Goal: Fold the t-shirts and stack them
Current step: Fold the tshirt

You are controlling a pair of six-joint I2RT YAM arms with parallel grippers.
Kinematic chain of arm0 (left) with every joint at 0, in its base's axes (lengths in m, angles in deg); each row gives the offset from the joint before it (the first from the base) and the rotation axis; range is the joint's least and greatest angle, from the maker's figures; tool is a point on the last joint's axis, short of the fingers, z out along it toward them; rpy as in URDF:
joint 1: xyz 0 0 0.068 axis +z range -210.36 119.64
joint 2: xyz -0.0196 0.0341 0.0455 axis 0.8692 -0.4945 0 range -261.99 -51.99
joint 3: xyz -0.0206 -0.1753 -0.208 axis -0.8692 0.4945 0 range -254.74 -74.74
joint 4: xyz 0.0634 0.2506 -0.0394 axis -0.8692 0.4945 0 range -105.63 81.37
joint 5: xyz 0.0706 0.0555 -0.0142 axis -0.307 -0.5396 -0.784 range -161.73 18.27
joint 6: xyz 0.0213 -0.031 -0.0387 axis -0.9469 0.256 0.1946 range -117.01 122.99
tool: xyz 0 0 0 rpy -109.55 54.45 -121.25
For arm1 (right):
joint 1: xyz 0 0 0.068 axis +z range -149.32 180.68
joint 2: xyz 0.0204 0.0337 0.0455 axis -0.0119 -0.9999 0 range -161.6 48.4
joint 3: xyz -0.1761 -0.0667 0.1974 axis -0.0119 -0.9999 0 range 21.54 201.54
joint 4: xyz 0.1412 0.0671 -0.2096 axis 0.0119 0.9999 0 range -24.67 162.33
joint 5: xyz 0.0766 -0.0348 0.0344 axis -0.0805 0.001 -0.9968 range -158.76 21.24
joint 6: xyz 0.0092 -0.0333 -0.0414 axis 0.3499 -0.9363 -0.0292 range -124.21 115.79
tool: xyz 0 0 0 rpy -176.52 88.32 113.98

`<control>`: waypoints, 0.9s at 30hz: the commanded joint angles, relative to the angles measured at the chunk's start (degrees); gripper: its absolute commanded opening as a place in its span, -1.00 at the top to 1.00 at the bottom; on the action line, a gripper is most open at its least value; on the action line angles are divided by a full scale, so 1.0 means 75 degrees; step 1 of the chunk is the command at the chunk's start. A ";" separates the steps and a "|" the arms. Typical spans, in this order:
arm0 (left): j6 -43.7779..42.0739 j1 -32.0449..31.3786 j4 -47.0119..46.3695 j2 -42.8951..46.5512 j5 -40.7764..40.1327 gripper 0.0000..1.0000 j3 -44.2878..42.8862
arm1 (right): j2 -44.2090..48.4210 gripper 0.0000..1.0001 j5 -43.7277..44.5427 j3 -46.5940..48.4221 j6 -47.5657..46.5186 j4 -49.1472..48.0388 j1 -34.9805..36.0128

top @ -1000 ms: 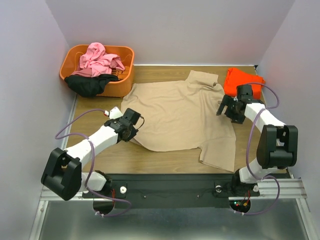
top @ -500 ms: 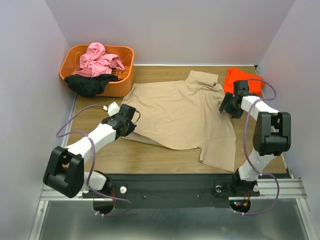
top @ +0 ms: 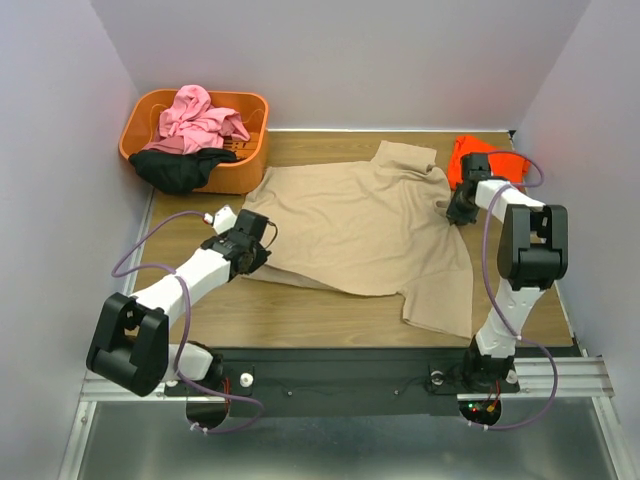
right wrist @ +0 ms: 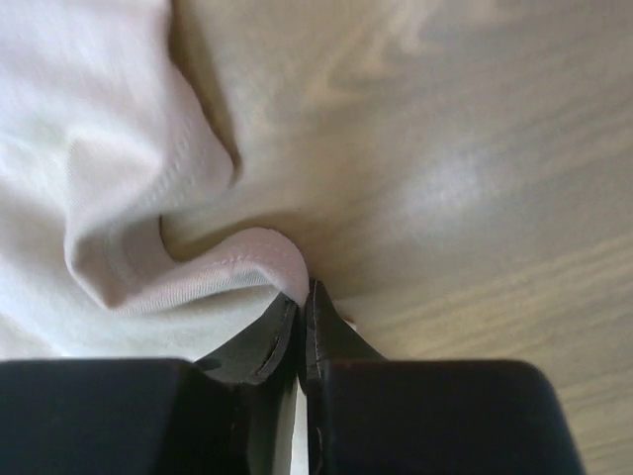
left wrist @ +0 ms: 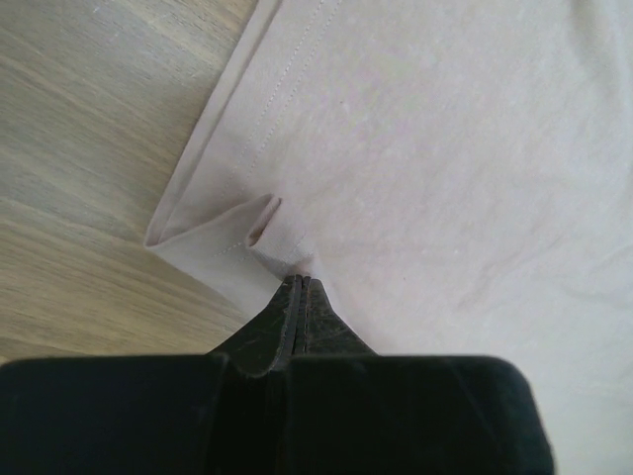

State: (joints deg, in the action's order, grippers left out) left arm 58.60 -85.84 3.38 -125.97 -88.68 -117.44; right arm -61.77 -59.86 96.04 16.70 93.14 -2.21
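The tan t-shirt [top: 360,225] is spread out on the desk [top: 300,315]. Its edges are pinched tight by the left end effector [left wrist: 300,284] and the right end effector [right wrist: 303,294].

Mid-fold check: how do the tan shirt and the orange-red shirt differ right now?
The tan t-shirt lies spread open across the table; the orange-red t-shirt sits in a compact heap at the far right corner. The tan t-shirt covers far more surface than the orange-red t-shirt. The left gripper and right gripper are each shut on an edge of the tan t-shirt; neither holds the orange-red t-shirt. Both rest outside the basket.
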 commanded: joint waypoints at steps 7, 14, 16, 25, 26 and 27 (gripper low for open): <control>-0.0243 0.0373 0.0103 0.0277 -0.0587 1.00 0.0127 | -0.1236 0.90 -0.0027 0.1878 -0.0010 -0.0345 0.0023; -0.0864 0.0760 -0.0588 -0.0365 -0.0389 1.00 -0.0130 | -0.1858 0.85 -0.0693 0.3027 -0.0127 -0.0357 0.0023; -0.0970 0.0806 -0.0600 -0.0565 -0.0365 1.00 -0.0341 | -0.1706 0.71 -0.0812 0.3168 -0.0127 -0.0345 0.0023; -0.1508 0.0865 -0.0834 -0.1011 -0.0026 1.00 -0.0939 | 0.0870 -0.62 -0.0625 0.1168 -0.0093 -0.0136 0.0023; -0.1567 0.0865 -0.0893 -0.1058 0.0079 1.00 -0.0975 | 0.1430 -0.65 -0.0579 0.0596 0.0012 -0.0007 0.0023; -0.1614 0.0865 -0.0917 -0.1082 0.0115 1.00 -0.1021 | 0.1667 -0.65 -0.0543 0.0242 0.0094 0.0146 0.0023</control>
State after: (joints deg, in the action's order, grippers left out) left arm 49.40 -79.74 -1.39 -133.90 -88.73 -122.07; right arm -59.34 -64.88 104.83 15.67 92.77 -2.21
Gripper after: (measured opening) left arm 0.025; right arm 0.817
